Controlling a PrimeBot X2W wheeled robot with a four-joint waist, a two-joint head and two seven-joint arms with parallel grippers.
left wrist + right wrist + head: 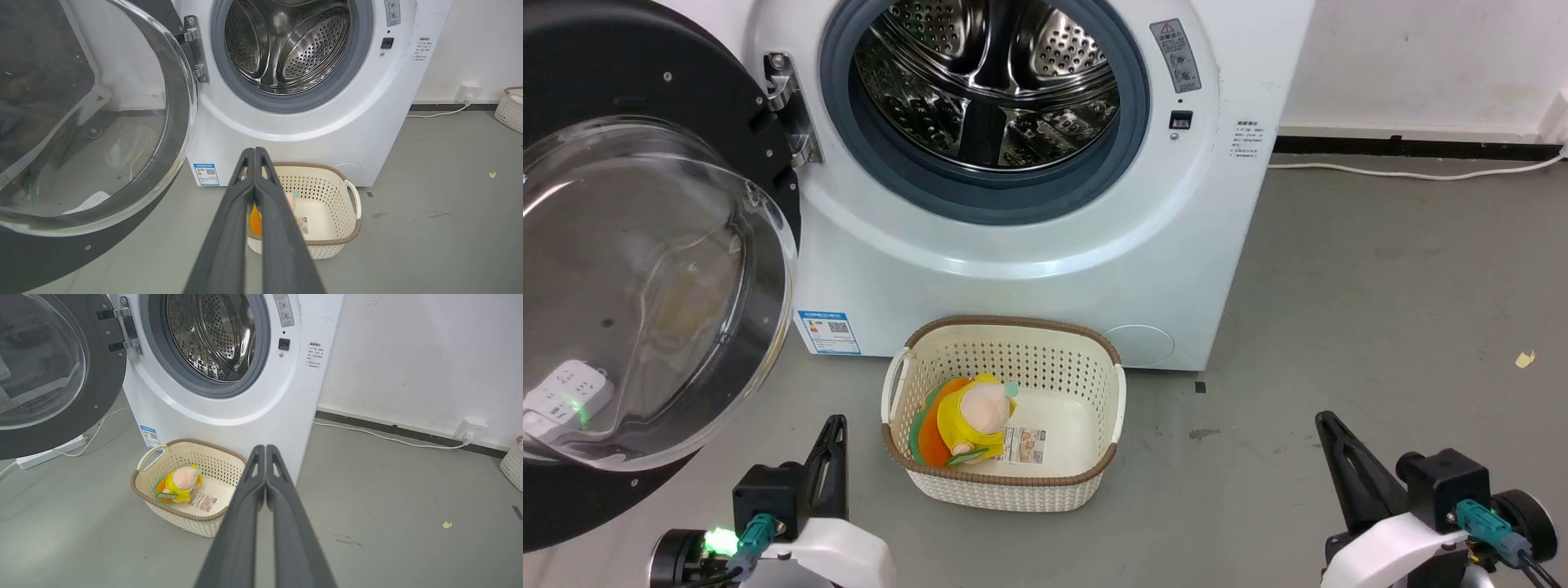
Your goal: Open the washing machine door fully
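One heavy door (645,269) hanging wide of the washing machine (1029,269)

We are looking at the door hanging from its hinge (788,106) on the left side of the washing machine. It is standing well clear of the drum (988,73), with its inner face and bulging glass (662,245) turned out into the room. We are judging it nearly, perhaps wholly, open. Whatever swing is left is lying away from the machine's front.

We are holding the left gripper (835,425) low in front of the machine, near the door's lower edge, its fingers pressed together on nothing. The right gripper (1323,418) is sitting off the machine's right corner, likewise closed up and empty. Neither is touching the door. A basket (1005,482) with a soft toy (972,416) is standing against the machine's front, between the two.

We are expecting the door to handle as a stiff, weighty thing: thick glass set in a hard black ring (686,73), turning only about the hinge. The glass is looking smooth and slippery, so we are treating it as the part to leave alone. We are thinking the better purchase is the black ring on the side farthest from the machine, where a light push would give the most leverage. We are planning to ease off as the hinge nears its stop, so the weight is not slamming against it.
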